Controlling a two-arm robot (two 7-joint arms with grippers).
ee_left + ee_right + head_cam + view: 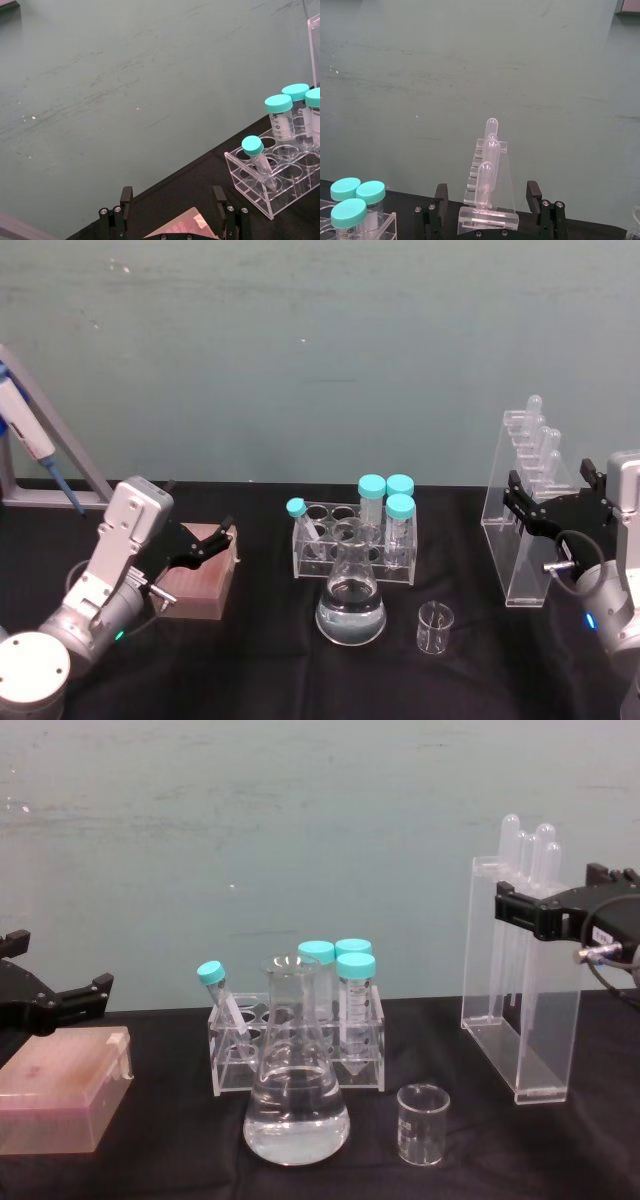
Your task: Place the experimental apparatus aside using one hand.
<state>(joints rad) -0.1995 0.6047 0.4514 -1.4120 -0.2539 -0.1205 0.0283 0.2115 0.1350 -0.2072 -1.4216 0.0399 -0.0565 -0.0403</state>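
Head view, conical flask (350,612): clear glass, cone body, narrow neck, clear liquid pooled low; taken as landmark.
Head view, beaker (435,628): small clear glass cylinder, set just right of the flask, apart from it.
Head view, tube rack (318,540): clear plastic with teal-capped tubes, placed just behind the flask.
Head view, acrylic stand (525,570): tall clear stepped frame with bulb-topped pipettes (548,440) hung in it, well right of the flask.
Head view, right gripper (553,488): black, jaws spread wide at the stand's upper part; contact cannot be told.
Head view, left gripper (200,510): black, jaws spread, held well left of the flask over a pink box (200,585).
Left wrist view, left gripper (172,197): fingers parted, nothing clamped; a glossy box corner is seen between them.
Right wrist view, right gripper (487,192): fingers parted; the stand is framed between them.
Chest view, flask (296,1105): smooth and transparent, in front of the rack.
Chest view, stand (520,1040): upright, well right of the flask, with a black finger across its top.
Surface: matte black cloth (270,680).
Room: scuffed teal-green wall (300,350) behind the flask.
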